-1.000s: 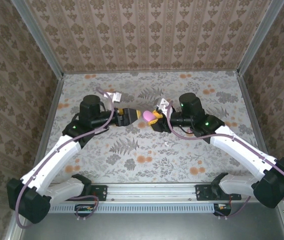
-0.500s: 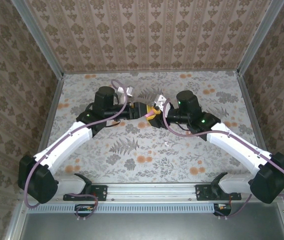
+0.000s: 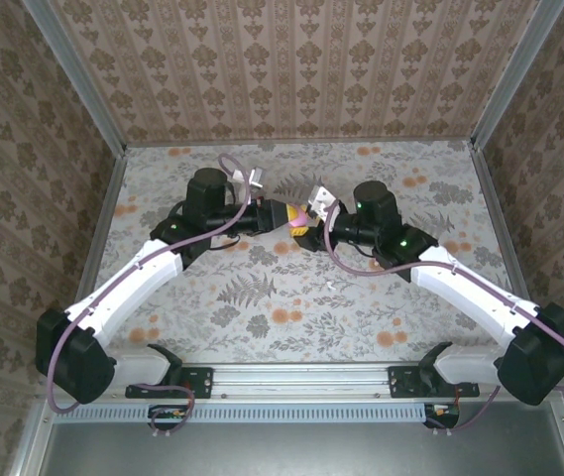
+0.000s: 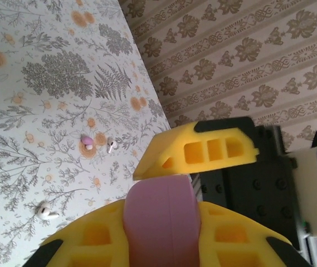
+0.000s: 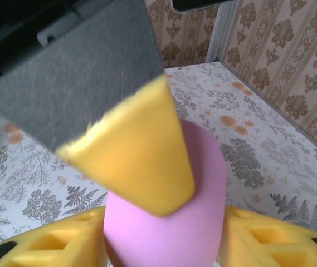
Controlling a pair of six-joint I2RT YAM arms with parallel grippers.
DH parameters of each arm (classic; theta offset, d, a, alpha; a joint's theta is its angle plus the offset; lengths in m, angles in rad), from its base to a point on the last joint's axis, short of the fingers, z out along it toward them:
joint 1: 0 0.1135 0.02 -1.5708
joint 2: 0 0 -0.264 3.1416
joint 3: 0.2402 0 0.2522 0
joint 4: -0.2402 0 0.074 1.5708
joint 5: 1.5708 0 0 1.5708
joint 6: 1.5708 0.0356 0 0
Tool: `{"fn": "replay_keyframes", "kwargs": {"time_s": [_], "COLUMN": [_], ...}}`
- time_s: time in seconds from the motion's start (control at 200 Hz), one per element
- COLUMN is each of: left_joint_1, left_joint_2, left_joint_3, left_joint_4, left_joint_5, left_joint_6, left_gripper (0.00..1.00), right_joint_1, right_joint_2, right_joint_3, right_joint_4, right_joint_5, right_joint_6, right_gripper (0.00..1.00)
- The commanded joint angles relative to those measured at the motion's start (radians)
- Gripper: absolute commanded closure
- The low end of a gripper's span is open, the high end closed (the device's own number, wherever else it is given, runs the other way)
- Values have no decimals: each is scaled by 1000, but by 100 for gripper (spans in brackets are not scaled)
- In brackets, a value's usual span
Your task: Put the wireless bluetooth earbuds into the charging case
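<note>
Clamping the pink case (image 5: 169, 222), left hand (image 4: 161, 214) — earbuds (image 4: 111, 146) lie on table (image 4: 35, 83).

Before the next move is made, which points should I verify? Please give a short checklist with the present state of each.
1. Left fingers closed on the pink case: ok.
2. Right fingers gripping the same case: cannot tell.
3. Case lid open for inserting: cannot tell.
4. Earbuds lying free on the table: ok.
5. Earbuds inside the case: not ok.
</note>
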Motion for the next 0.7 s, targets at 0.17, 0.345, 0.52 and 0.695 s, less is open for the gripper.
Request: {"fn": "replay_keyframes", "kwargs": {"time_s": [0.17,0.345,0.52,0.695], "left_joint_1": [-4,-4,-4,-4], "left_joint_2": [-49,-55,-65,-68], "left_joint_3": [19,0,-1,-2], "left_joint_4": [52,85,74,70], "left_joint_5": [1,10,9,8], "left_joint_6": [-94,-134,-127,-130], "left_gripper": [93,94,94,94], "right_joint_1": [-7,-7,-11,-15], "right_joint_2": [-71,-56,-45,-43], "right_joint_3": [-121,-132,-127,-129], "right_joint_4": [199,324,361,377], "right_joint_5": [-10,21,23,14], "right_joint_6": [-89,-24,3,30], "right_gripper": [40,37,41,47]}}
